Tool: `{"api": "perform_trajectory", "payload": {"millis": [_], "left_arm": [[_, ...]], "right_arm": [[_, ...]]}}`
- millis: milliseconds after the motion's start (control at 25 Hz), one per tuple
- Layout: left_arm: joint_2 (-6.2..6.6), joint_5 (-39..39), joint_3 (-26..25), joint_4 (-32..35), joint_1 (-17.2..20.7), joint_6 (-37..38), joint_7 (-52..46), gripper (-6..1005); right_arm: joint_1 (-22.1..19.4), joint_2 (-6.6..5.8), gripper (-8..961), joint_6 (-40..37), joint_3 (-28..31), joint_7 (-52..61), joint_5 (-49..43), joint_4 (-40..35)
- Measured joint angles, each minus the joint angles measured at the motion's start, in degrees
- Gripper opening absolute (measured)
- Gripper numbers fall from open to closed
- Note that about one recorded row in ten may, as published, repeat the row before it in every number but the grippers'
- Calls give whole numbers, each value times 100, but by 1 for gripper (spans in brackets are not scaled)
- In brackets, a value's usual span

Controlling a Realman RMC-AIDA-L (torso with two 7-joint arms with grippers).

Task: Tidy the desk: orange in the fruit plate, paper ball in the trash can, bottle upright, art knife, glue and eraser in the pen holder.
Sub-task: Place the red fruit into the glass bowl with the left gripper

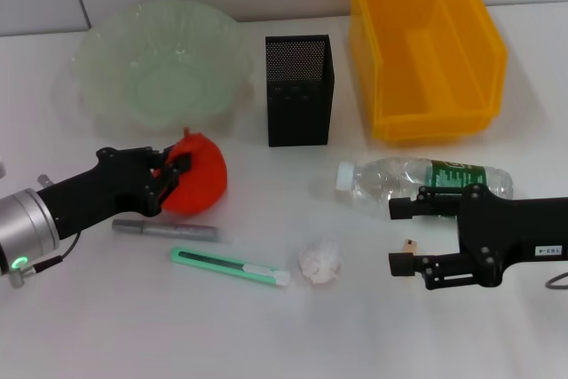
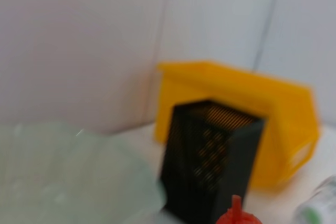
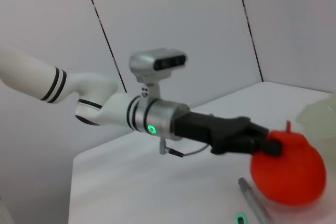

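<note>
My left gripper [image 1: 174, 173] is shut on the orange [image 1: 202, 179], just in front of the fruit plate [image 1: 98, 51]; the right wrist view shows its fingers [image 3: 266, 145] pinching the orange [image 3: 289, 174] near the stem. The bottle [image 1: 417, 179] lies on its side, cap to the left. My right gripper [image 1: 406, 237] is open beside it, one finger over the bottle. The paper ball [image 1: 319, 261], the art knife [image 1: 231, 266] and a grey stick [image 1: 164, 230] lie on the table. The pen holder [image 1: 299, 90] and trash can [image 1: 426, 46] stand at the back.
In the left wrist view the pen holder [image 2: 210, 161] is straight ahead, the trash can [image 2: 278, 114] behind it and the fruit plate [image 2: 68, 177] beside it. A small tan piece [image 1: 408, 243] shows between the right fingers. A wall closes the back.
</note>
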Motion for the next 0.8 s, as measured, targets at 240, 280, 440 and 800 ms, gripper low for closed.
{"api": "perform_trajectory", "payload": {"millis": [240,280,440,800], "left_arm": [[26,-645,-151,264,36,767,-95,109],[25,-830,-151,301,-3,724,-91,100],[14,-1266,-151,333,-291,171,-64,72],[-26,-1432,-128,161,-1002,-1707,-44,58]], "right_arm": [[-27,2,770,-4,-10,7,6,8],[-28,4,770,-1,-15,7,7,9],[-28,7,770,2,-30,7,13,30],[3,9,770,2,-54,7,70,85]]}}
